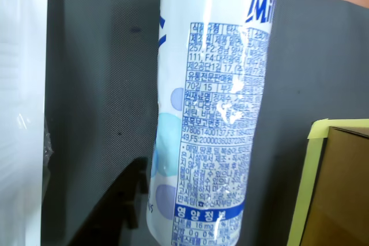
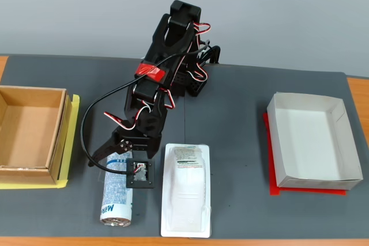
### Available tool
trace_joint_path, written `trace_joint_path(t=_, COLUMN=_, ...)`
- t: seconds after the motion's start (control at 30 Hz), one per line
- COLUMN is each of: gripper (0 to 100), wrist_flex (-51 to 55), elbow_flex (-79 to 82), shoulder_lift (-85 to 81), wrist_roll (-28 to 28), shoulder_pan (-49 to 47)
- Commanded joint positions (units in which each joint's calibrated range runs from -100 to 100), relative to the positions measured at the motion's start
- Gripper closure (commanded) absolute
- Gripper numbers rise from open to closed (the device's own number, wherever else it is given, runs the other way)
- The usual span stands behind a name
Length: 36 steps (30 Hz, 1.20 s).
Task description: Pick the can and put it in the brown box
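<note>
My tool (image 2: 111, 159) astride can (image 2: 117, 197), jaws wide, not clamped. Can lying on bench (image 2: 242, 113). Lift, carry to brown box (image 2: 30, 133) all left.

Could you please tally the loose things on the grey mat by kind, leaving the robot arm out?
Cans: 1, the can lying on its side under the gripper
Boxes: 2, the brown box and the white box
Plastic trays: 1, the white tray
Total: 4
</note>
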Motion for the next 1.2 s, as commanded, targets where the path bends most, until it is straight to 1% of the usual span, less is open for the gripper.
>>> trace_joint_path(t=0.0, gripper=55, wrist_flex=-0.6, elbow_flex=-3.8, shoulder_lift=1.1, wrist_roll=-0.1, shoulder_pan=0.4)
trace_joint_path(t=0.8, gripper=55, wrist_flex=-0.6, elbow_flex=-13.3, shoulder_lift=14.1, wrist_roll=-0.1, shoulder_pan=-0.1)
trace_joint_path(t=1.03, gripper=55, wrist_flex=-4.6, elbow_flex=-13.2, shoulder_lift=17.0, wrist_roll=0.0, shoulder_pan=0.2)
trace_joint_path(t=1.17, gripper=55, wrist_flex=-4.5, elbow_flex=-13.2, shoulder_lift=18.6, wrist_roll=0.2, shoulder_pan=0.5)
